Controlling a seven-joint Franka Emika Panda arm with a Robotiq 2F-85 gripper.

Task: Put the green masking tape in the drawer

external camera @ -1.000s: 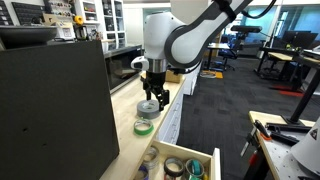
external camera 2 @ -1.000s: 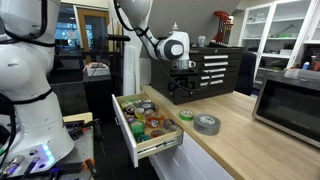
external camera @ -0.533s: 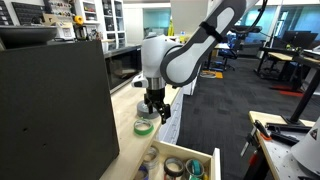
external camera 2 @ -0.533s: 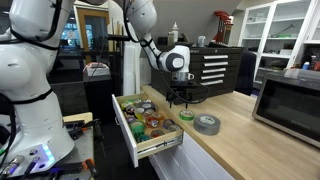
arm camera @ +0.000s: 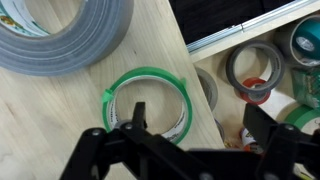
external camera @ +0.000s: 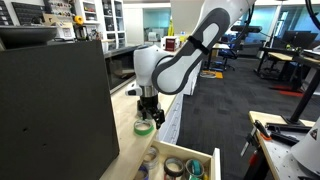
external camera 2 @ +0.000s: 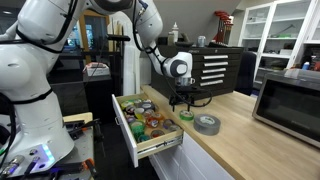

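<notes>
Hovering spread open, the pincer [arm camera: 198, 118] is straddling the drawer-side rim of the green masking tape [arm camera: 150, 72], which is lying flat on the counter [arm camera: 60, 130] just beside the open drawer [arm camera: 245, 25].

The arm [external camera: 185, 60] is wearing glossy white, rounded shells, with dark grey bands ringing the joints above the jaws. The jaws themselves are showing as matte black, angular links.
</notes>
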